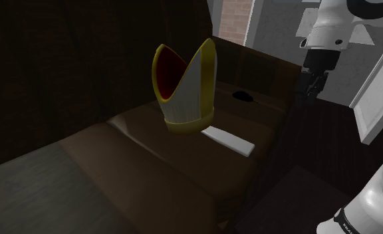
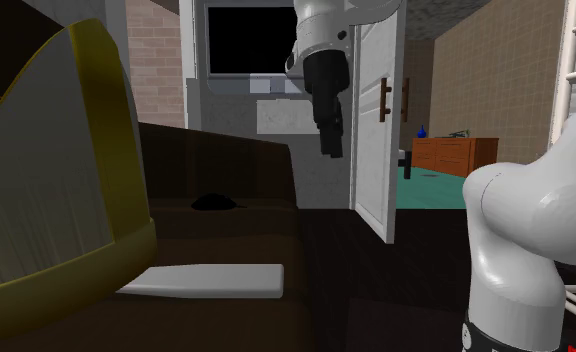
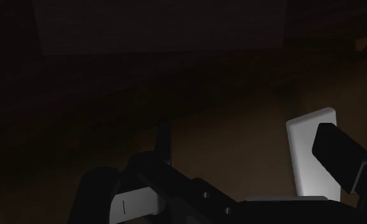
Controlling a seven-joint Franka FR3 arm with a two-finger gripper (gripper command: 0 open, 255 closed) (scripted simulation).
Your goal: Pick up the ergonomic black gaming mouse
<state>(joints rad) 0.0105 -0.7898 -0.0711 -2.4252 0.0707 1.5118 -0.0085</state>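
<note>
- On the dark brown cushioned surface (image 1: 137,159), largest thing in the scene: a long top with a drop to dark floor along the shoulder view's right side. Judgement: approach from above, not across that edge.
- Tall yellow-and-white hat (image 1: 187,93), red inside, stands upright mid-surface. It blocks the shoulder view's left side of the target, so the open room lies on the right and overhead.
- White door (image 2: 376,120) stands open behind the arm in the second exterior view. It looks well apart from the work, and a short reach should not trouble it.
- Gripper (image 1: 310,88) hangs beyond the surface's right edge, above the floor and higher than the top, touching nothing. In the wrist view the two black fingers stand apart with nothing between them.
- Flat white slab (image 1: 229,139) lies just beside the hat's base, nearer the stand than the target. No need to cross it.
- Black mouse (image 1: 243,96), the task's thing: low and dark, lying flat near the far end, apart from both hat and slab.
- Step in hand, as I judge it: the reach. Carry the gripper over the mouse, line the fingers across its narrow width, then descend straight. Dark-on-dark contrast is poor, so centre carefully before closing.
</note>
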